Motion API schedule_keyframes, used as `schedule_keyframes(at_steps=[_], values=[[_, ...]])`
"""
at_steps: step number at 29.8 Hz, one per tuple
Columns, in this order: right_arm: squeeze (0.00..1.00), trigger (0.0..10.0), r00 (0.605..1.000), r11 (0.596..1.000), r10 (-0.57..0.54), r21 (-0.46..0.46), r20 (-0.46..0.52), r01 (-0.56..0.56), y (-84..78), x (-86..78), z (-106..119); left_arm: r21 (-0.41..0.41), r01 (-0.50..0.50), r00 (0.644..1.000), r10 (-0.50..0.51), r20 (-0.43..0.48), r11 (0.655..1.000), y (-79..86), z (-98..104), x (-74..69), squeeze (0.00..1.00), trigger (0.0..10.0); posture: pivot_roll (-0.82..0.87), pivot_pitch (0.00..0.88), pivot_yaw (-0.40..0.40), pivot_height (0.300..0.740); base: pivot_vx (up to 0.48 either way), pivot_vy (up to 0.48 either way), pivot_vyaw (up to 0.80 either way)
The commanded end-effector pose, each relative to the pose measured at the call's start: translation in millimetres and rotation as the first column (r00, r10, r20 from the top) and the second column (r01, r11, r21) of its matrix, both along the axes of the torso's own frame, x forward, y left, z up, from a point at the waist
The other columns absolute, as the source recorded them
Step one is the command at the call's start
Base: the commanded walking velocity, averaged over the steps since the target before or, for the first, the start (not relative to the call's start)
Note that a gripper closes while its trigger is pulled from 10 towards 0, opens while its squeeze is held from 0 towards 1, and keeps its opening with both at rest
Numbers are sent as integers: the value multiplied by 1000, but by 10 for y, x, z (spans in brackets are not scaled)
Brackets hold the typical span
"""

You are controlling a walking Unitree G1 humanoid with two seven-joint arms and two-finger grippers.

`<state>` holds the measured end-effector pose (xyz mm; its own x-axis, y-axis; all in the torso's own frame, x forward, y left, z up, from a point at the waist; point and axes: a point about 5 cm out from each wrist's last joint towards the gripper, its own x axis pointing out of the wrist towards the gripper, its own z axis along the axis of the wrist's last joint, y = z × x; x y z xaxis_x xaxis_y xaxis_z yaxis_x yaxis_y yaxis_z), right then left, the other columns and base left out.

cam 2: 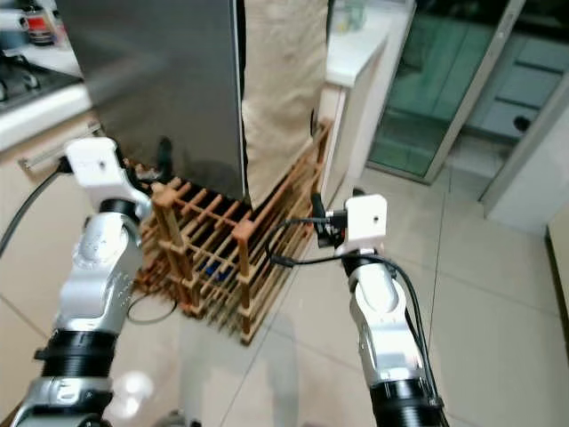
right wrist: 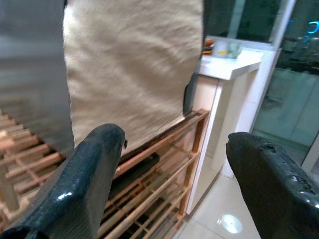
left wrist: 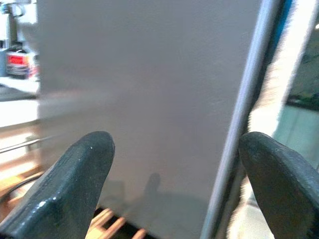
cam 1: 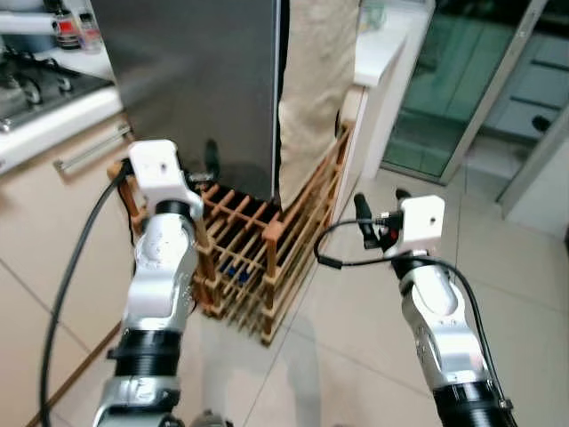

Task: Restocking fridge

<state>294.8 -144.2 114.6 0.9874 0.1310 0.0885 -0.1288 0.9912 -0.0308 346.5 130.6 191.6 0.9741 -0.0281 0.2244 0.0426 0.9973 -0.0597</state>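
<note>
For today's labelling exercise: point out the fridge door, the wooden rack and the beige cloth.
fridge door (cam 1: 200, 80), left eye view, middle of its grey face.
wooden rack (cam 1: 271, 233), left eye view, front corner post.
beige cloth (right wrist: 134, 64), right wrist view, centre of fabric.

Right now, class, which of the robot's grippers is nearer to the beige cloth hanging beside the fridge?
Right. The right gripper is raised just to the right of the beige cloth, fingers open toward it. The left gripper is farther left, open and facing the grey fridge door.
</note>
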Motion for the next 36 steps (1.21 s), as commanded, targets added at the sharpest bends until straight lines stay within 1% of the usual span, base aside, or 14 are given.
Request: schedule_keyframes(at_steps=[1,5,11,16,17,18,20,22,23,25,26,30,31,36], values=[[0,10000,1000,1000,10,-3,5,-10,54,18,9,9,-15,999,16,-30,1000,55,-76,8,0,10000,-73,0,-16,740,0,-472,513],[0,10000,1000,1000,6,-3,6,-6,80,31,-2,37,-25,998,28,-60,999,67,-106,98,0,10000,-85,0,-8,740,0,-472,114],[0,10000,1000,1000,-14,4,2,14,42,16,-24,87,-55,995,61,-74,995,175,-196,84,0,10000,-90,0,-5,740,0,-78,0],[0,10000,999,1000,-25,-7,40,25,44,6,23,-15,-43,999,43,16,999,221,-92,17,0,10000,-93,0,4,740,187,0,0],[0,10000,989,999,-39,-32,143,43,0,-72,203,-9,-45,997,45,56,999,297,-12,-110,0,10000,-104,0,15,740,390,0,0],[0,10000,989,999,-39,-32,143,43,0,-72,203,-9,-45,997,45,56,999,297,-12,-110,0,10000,-104,0,15,740,390,0,0],[0,10000,983,998,-53,-26,177,58,-77,-241,296,42,-20,998,17,59,999,377,-8,-350,0,10000,-107,0,17,740,356,0,0],[0,10000,986,998,-49,-33,157,55,-132,-407,272,80,-1,1000,-1,22,997,446,-86,-571,0,10000,-100,0,7,740,349,0,0],[0,10000,986,998,-49,-33,157,55,-132,-407,272,80,-1,1000,-1,22,997,446,-86,-571,0,10000,-100,0,7,740,349,0,0],[0,10000,997,997,-50,-58,63,54,-270,-698,108,84,-6,994,15,-110,996,632,-360,-1010,0,10000,-86,0,1,740,428,0,0],[0,10000,997,997,-50,-58,63,54,-270,-698,108,84,-6,994,15,-110,996,632,-360,-1010,0,10000,-86,0,1,740,428,0,0],[0,10000,997,998,-48,-34,58,50,-208,-565,50,65,-36,997,40,-59,997,518,-317,-809,0,10000,-76,0,-4,740,446,0,0],[0,10000,997,999,-23,-24,78,25,-119,-459,104,69,-44,998,47,-40,997,482,-244,-702,0,10000,-73,0,-8,740,454,0,0],[0,10000,995,1000,-8,-9,102,9,-31,-325,207,77,-23,999,25,-24,997,441,-114,-608,0,10000,-80,0,0,740,475,0,0]])
